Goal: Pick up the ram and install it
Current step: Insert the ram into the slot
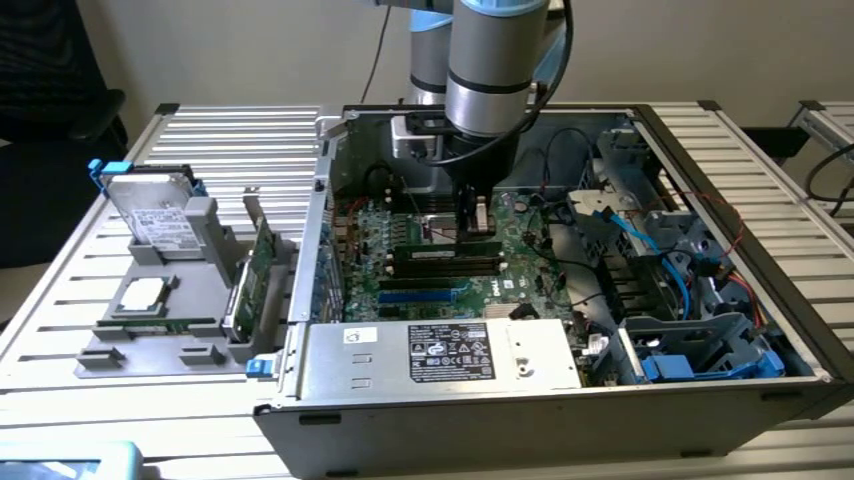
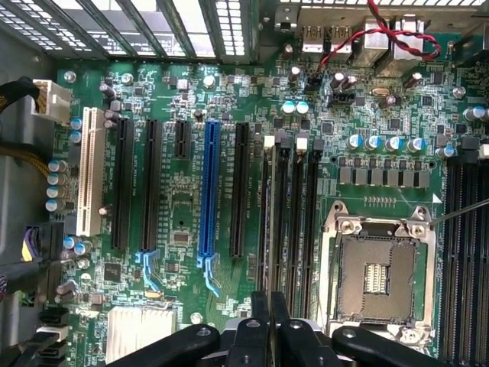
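Note:
Inside the open computer case (image 1: 747, 260), my gripper (image 1: 474, 228) reaches straight down over the motherboard (image 1: 400, 285). The ram (image 1: 451, 238) stands on edge under its fingertips, in line with the first of the black memory slots (image 1: 447, 265). In the wrist view the ram (image 2: 267, 222) is a thin pale strip along the slot beside three bare slots (image 2: 294, 222). The gripper (image 2: 269, 306) is shut with its two fingers pressed close on the ram's near end. How deep the ram sits in the slot is hidden.
The bare processor socket (image 2: 378, 267) lies beside the slots, with more memory slots (image 2: 466, 245) past it. The power supply (image 1: 441, 355) and blue cables (image 1: 654, 250) crowd the case. A grey fixture (image 1: 160, 300) at the exterior view's left holds a hard drive (image 1: 154, 215) and a green card (image 1: 260, 265).

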Available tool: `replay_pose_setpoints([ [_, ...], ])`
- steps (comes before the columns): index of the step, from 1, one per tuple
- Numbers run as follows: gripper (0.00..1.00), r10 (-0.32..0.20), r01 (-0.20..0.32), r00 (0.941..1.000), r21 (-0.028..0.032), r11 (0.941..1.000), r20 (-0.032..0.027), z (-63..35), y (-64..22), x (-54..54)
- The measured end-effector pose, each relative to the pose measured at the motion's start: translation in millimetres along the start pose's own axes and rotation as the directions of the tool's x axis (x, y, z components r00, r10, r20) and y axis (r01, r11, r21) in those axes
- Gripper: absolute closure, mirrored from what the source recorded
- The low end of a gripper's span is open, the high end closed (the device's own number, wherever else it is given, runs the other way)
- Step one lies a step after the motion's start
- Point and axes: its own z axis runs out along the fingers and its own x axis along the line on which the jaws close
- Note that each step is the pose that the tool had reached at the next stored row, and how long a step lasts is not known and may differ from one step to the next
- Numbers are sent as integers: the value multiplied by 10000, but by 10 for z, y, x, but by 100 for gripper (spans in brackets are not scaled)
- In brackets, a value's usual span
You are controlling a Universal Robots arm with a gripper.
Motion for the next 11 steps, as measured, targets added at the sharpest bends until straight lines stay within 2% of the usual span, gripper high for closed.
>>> replay_pose_setpoints([
  [6, 87, 99, -99, 10000, -4, 10000, 0, 14, -1, -18],
  [11, 87, 110, -110, 9999, -6, 9999, -73, 32, -1, -18],
])
